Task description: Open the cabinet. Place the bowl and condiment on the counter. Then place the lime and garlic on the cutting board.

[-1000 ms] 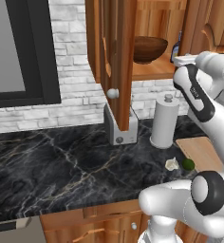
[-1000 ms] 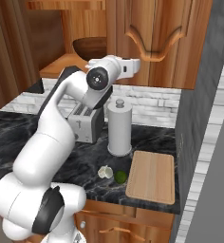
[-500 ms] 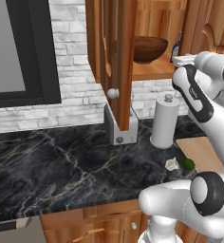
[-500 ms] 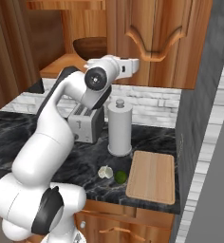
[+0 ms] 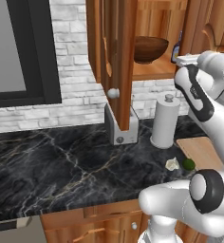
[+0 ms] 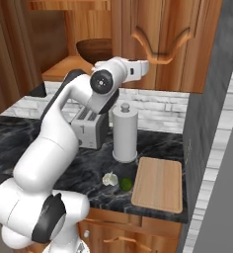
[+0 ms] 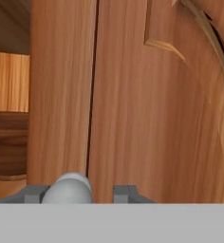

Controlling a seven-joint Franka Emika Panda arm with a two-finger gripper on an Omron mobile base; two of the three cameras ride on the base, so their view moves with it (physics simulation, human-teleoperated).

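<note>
Nothing on the desk [image 5: 61, 166] has shifted since a second ago, and the arm holds almost the same pose, its hand [image 7: 77, 193] pressed up against the right-hand door of the cabinet [image 6: 173, 44]. In the hand view a small round silvery knob [image 7: 68, 188] sits between the two dark finger tips, close against the left one, with a gap on its right side; the jaws stand partly apart around it, and I cannot tell whether they actually grip it. That door is closed, while the left door [image 5: 117, 57] stands swung out, edge-on in the left base view.

Inside, on the cabinet shelf, rests the dark wooden bowl [image 5: 149, 49]. Just to its right, at the door's edge, stands the dark condiment bottle [image 5: 176, 47], partly hidden by the arm.

Below, on the black veined desk, a toaster [image 6: 90, 129] stands against the brick wall, and a paper-towel roll [image 6: 125, 135] stands upright beside it. Near the front edge lie the garlic [image 6: 108, 179] and the lime [image 6: 125, 184], close together, the lime just beside the left edge of the cutting board [image 6: 159, 184]. Neither is on the board.
</note>
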